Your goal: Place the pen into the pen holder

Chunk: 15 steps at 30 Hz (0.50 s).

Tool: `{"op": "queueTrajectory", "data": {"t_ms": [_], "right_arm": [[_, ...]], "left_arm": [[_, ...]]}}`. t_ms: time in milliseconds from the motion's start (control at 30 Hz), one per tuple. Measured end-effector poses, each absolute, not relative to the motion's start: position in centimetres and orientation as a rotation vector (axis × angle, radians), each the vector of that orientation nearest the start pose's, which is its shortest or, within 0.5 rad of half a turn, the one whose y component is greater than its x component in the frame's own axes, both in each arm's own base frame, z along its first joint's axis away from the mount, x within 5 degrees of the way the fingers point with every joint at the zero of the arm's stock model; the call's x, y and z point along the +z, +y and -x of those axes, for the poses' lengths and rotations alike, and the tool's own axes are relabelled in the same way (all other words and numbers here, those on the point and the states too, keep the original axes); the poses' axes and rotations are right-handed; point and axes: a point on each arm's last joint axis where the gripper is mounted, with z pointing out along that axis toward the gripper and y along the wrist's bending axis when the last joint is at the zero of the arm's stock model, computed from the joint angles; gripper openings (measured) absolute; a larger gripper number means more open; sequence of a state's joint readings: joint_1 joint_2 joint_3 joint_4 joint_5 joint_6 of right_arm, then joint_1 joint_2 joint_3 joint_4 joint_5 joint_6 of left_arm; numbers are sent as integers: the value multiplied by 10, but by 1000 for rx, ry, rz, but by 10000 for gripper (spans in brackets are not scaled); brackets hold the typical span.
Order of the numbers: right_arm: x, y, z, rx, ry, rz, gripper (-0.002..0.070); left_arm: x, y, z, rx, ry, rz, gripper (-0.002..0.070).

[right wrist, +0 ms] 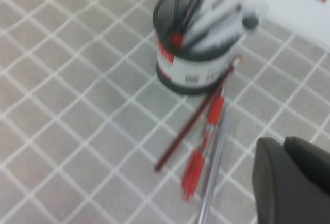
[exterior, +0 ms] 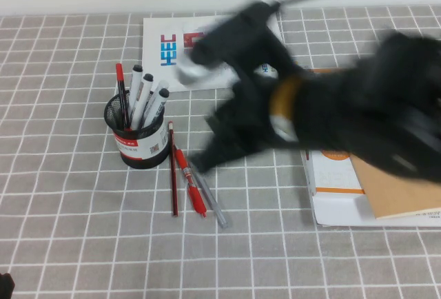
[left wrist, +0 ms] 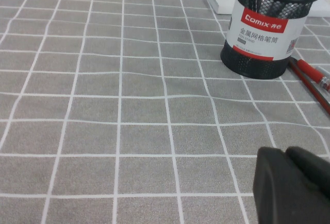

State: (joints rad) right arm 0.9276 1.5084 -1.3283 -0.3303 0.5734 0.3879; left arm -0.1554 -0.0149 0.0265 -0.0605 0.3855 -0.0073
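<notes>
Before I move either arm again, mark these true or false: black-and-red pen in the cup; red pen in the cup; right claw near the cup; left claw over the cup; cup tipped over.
1. The slim black-and-red pen stands in the mesh cup. True.
2. The red pen is in the cup. False: it lies on the table beside the cup, between a pencil and a grey pen.
3. The right claw is above the table just right of the cup. True.
4. The left claw hovers over the cup. False: it sits low at the table's near left corner, away from the cup.
5. The cup has tipped over. False: it stands upright.
</notes>
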Motion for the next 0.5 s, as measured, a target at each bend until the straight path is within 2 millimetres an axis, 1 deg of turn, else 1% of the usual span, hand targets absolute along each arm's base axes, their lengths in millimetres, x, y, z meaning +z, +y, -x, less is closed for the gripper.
{"op": "queueTrajectory", "data": {"t_ms": [200,267,400,500], "right_arm": [[334,213,-176,415,2050,818,-13],[324,198,-164,408,2063,827,-12],[315,172,-145,411,2059,826,-12],[314,151,-132,391,2032,827,-12]], "left_arm": [[170,-10,-51,-172,1881,-102,-5],[170,-10,-51,-172,1881,-102,-5],[170,-10,-51,-172,1881,-102,-5],[170,-10,-51,-172,1881,-102,-5]]}}
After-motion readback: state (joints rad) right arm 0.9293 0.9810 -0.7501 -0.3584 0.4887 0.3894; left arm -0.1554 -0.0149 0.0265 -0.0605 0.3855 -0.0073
